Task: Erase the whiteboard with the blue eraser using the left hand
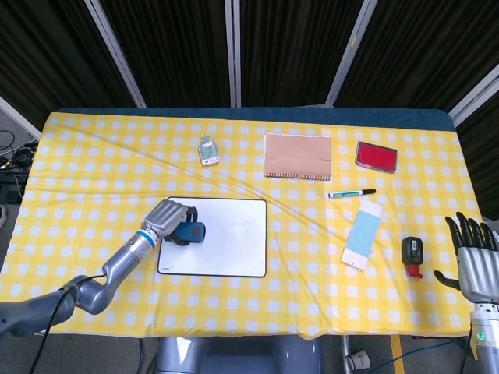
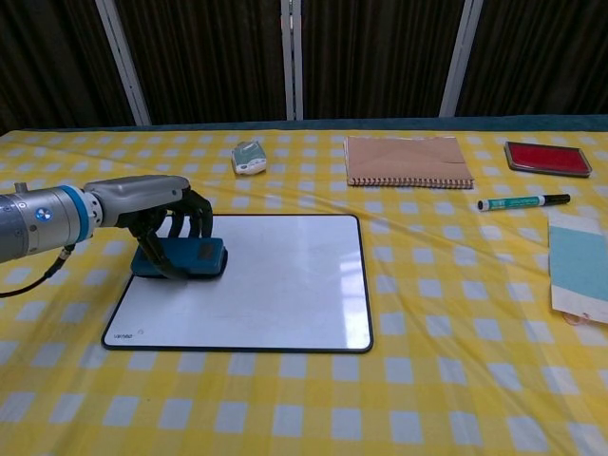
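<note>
The whiteboard (image 1: 226, 241) (image 2: 275, 285) lies flat near the table's front left, its surface white and without marks. My left hand (image 1: 168, 215) (image 2: 157, 204) grips the blue eraser (image 1: 189, 231) (image 2: 195, 256) and presses it on the board's upper left part, near the left edge. My right hand (image 1: 477, 261) hovers at the table's far right edge, fingers spread and holding nothing; the chest view does not show it.
A small bottle (image 1: 207, 150) (image 2: 249, 157), a brown spiral notebook (image 1: 297, 156) (image 2: 407, 160), a red pad (image 1: 376, 155) (image 2: 548, 157), a marker (image 1: 351, 192) (image 2: 522, 201), a light blue card (image 1: 363, 232) (image 2: 576, 261) and a black-red device (image 1: 412, 255) lie on the yellow checked cloth.
</note>
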Controlling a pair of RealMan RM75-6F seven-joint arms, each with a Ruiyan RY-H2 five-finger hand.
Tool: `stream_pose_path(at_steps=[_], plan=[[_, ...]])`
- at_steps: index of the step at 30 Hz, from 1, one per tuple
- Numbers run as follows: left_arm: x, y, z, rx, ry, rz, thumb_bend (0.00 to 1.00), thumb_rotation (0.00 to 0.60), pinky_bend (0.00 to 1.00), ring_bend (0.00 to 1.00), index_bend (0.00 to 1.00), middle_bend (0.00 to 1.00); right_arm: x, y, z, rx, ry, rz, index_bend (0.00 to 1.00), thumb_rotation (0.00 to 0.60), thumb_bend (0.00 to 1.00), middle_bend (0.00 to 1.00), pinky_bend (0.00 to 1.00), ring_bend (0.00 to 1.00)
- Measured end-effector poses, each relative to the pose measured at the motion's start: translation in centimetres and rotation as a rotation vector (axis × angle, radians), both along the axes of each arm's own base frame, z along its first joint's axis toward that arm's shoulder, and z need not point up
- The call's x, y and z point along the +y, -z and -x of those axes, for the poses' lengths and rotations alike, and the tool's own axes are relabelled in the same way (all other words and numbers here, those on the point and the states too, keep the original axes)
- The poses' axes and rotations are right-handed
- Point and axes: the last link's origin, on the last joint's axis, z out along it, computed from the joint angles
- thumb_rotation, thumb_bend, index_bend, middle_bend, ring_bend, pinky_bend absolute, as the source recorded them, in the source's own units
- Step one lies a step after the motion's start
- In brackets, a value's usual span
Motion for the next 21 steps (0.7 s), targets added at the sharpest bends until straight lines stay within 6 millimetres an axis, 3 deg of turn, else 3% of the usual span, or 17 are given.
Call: stream_pose_path(at_steps=[7,11,18,19,21], plan=[[1.4,-4.9,2.0,0.011,-0.029,-0.096,0.21,0.6,0.56,0.53,0.63,0.48,0.0,0.2,-0.5,0.001,-0.013,-0.005,0.0,0.6,0.0,0.0,0.0,0.0],[1.3,-7.6,4.3,0.047,-0.058,-0.128,0.21,0.6,0.56,0.53,0.62,0.48,0.0,0.3,-0.7,0.003,-0.021,-0.009,0.0,0.6,0.0,0.0,0.0,0.0],[0.4,-8.4,7.9,0.084,-0.122,-0.131,0.19,0.6,0.55,0.53,0.61,0.47,-0.1,0.5,-0.9,0.005,-0.025,-0.013,0.0,0.6,0.0,0.0,0.0,0.0],[0.3,-8.4,8.3,0.086,-0.127,-0.131,0.14,0.6,0.53,0.5,0.58,0.43,-0.1,0.5,-0.9,0.005,-0.026,-0.013,0.0,0.6,0.0,0.0,0.0,0.0],[0.1,-8.4,9.0,0.094,-0.136,-0.127,0.04,0.6,0.38,0.3,0.35,0.24,-0.1,0.5,-1.0,0.004,-0.026,-0.013,0.0,0.6,0.0,0.0,0.0,0.0]])
